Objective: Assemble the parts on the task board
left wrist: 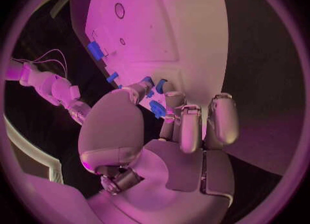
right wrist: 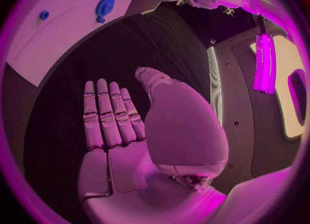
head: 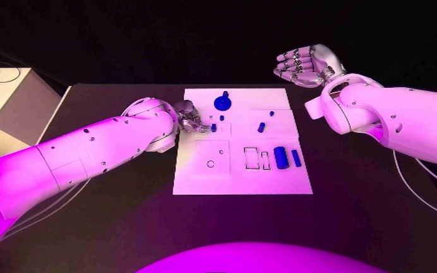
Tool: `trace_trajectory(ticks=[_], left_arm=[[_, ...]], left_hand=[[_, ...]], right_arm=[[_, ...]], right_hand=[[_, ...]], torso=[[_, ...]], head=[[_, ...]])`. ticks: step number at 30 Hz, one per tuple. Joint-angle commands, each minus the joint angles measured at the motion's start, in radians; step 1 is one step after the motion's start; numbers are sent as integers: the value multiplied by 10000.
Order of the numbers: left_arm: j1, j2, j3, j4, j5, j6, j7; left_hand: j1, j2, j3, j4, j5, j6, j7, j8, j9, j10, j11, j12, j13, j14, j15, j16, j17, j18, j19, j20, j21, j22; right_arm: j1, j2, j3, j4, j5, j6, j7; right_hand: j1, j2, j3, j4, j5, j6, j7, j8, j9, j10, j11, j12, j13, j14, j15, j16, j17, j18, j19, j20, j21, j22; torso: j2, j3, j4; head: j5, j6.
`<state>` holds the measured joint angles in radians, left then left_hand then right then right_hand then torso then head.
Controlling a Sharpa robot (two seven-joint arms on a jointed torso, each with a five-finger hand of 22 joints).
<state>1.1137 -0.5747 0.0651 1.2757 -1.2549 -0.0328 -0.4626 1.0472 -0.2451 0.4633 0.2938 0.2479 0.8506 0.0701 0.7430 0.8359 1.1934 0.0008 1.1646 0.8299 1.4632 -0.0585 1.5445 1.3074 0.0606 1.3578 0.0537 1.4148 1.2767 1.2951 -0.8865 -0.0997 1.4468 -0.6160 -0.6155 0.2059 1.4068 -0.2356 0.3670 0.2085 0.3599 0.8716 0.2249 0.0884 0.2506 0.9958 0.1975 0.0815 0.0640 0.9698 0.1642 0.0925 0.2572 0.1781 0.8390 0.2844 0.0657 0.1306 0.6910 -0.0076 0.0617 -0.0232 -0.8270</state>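
The white task board (head: pixel 241 175) lies in the middle of the black table. On it are a large round blue part (head: pixel 223 102), small blue parts (head: pixel 261 127) and two blue cylinders (head: pixel 281 157) near its right edge. My left hand (head: pixel 189 120) hovers at the board's left edge. In the left wrist view a small blue part (left wrist: pixel 157 109) sits pinched between thumb and fingers (left wrist: pixel 187 125), close to two more blue pieces (left wrist: pixel 160 85) on the board (left wrist: pixel 161 22). My right hand (head: pixel 305 66) is raised beyond the board's far right corner, palm (right wrist: pixel 123 146) flat, holding nothing.
A pale box (head: pixel 18 99) stands off the table's far left corner. The board has a round hole (head: pixel 210 163) and rectangular slots (head: pixel 251 156) in its near half. Black table (head: pixel 364 191) surrounds the board on all sides.
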Motion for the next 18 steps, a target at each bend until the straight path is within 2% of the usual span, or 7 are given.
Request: trace_trajectory(ticks=[1,12,18], left_arm=[[-114,-42,-79,-51,-25,155,-261],[-114,-173,-61,101,-57,42,-293],[-113,-284,-16,237,-94,-12,-322]], left_hand=[[-52,100,-173,3,46,-37,45,-788,-18,-37,37,69,-20,879,65,-38,2074,128,-53,46,-32,-5],[-61,213,-599,6,56,-75,47,-751,-51,-62,39,98,-19,872,69,-45,2059,139,-84,50,-60,-45],[-54,233,-680,6,58,-90,48,-743,-56,-78,42,98,-32,865,71,-55,2041,145,-103,51,-75,-69]], right_arm=[[1,-3,3,4,-22,142,39],[0,-7,3,-11,-22,184,7],[-2,-11,3,-18,-22,196,-1]], right_hand=[[14,83,-53,7,54,12,382,-34,-14,7,78,-58,-7,-6,50,-39,-14,41,-69,-12,-39,-15],[20,94,-91,6,61,18,393,-43,-29,11,86,-73,-6,-13,61,-71,-51,35,-125,-3,-44,-64],[25,99,-110,4,64,21,397,-47,-36,14,90,-80,-5,-18,67,-88,-70,33,-154,1,-45,-89]], torso=[[2,-2,1],[1,0,3],[-2,4,3]], head=[[-8,11],[-18,22],[-20,32]])
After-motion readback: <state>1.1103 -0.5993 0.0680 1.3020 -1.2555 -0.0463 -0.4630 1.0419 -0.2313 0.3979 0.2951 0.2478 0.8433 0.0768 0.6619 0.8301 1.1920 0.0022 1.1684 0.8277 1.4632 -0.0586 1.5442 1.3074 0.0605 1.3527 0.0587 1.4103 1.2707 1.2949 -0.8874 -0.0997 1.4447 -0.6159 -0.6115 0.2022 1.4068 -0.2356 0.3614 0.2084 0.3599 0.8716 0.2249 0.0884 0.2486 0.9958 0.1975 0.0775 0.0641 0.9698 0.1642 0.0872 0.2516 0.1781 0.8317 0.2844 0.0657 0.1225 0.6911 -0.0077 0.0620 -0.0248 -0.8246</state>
